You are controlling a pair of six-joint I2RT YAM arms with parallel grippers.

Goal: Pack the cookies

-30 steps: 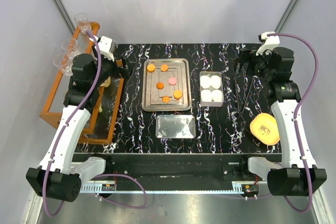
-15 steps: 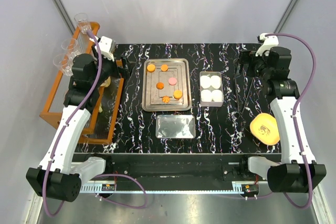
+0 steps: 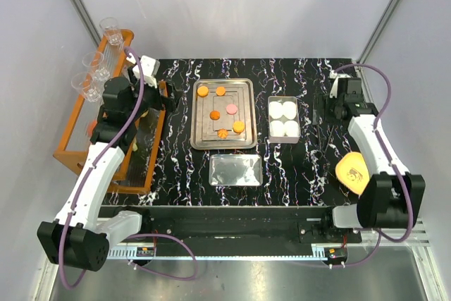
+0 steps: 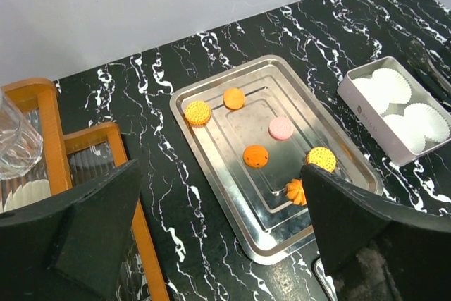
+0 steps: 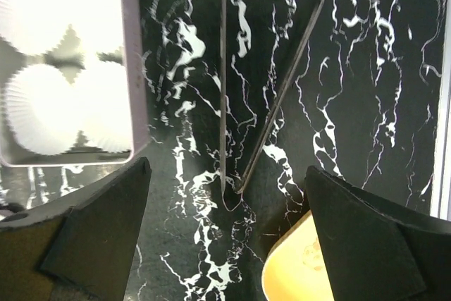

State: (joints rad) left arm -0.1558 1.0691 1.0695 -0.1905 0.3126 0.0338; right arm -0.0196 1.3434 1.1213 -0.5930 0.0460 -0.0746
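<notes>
1. Far left: an orange wooden rack [image 3: 67, 149] carries clear drinking glasses [image 3: 110, 31] at its far end.
2. The left hand [image 4: 220, 167] hangs over the rack's right rail. It is released, fingers [image 4: 99, 230] wide apart and grasping nothing.
3. Left of centre on the black marbled bench [image 3: 183, 174] sits a rectangular steel tray [image 4: 232, 195]. All six cookies lie flat in it, apart from one another:
   - two round orange cookies [image 4: 198, 112] at the far end;
   - a pink round cookie [image 4: 281, 127] and a darker orange one [image 4: 256, 156] mid-tray;
   - another round orange cookie [image 4: 320, 158] and the orange flower-shaped cookie [image 4: 297, 191] at the near end.
4. A flat steel tin [image 3: 235, 170] lies just near of the tray.
5. To the tray's right, a white rectangular box [image 4: 366, 121] holds four white fluted paper cups [image 4: 391, 84], none with a cookie in it.
6. Thin metal tongs [image 5: 223, 103] lie on the bench right of the box.
7. The right hand [image 5: 227, 167] hovers above the tongs, likewise released and not touching them.
8. A yellow-orange rounded shallow dish rests near the right edge.
</notes>
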